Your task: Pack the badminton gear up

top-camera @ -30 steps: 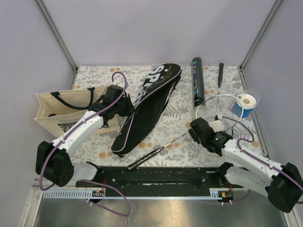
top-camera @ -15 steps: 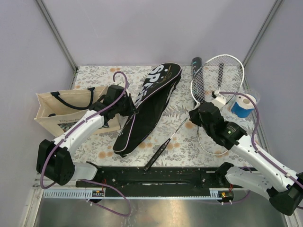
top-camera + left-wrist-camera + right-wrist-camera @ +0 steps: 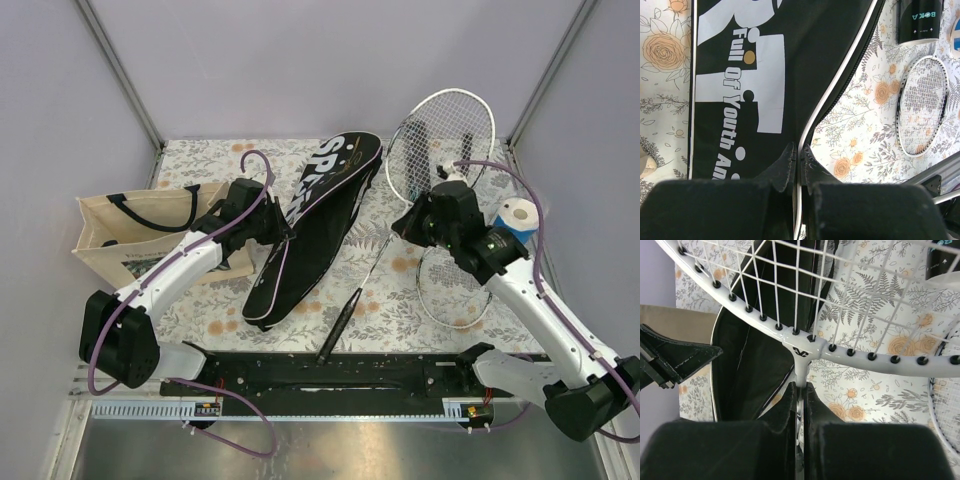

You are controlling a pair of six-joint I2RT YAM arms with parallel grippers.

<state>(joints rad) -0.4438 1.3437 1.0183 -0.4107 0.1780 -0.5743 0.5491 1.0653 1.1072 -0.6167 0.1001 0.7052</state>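
The black racket cover (image 3: 322, 205) lettered "SPORT" lies slantwise on the flowered table. My left gripper (image 3: 283, 232) is shut on its white-piped edge (image 3: 805, 135), holding that edge up. My right gripper (image 3: 420, 222) is shut on the shaft of a silver-framed racket (image 3: 441, 140), just below the throat (image 3: 799, 351). The racket's head stands raised over the back of the table and its black handle (image 3: 338, 332) trails down near the front rail. In the right wrist view the cover (image 3: 752, 375) gapes open just left of the racket's throat.
A second racket (image 3: 455, 290) lies flat at the right, under my right arm. The black tube (image 3: 920, 20) with teal print lies at the back, partly behind the raised strings. A blue and white roll (image 3: 517, 220) stands at the right edge. The beige tote bag (image 3: 125, 235) sits at the left.
My right gripper has lifted the racket off the table and swung its head up and back towards the cover; the handle has slid right. The left arm has stayed still.
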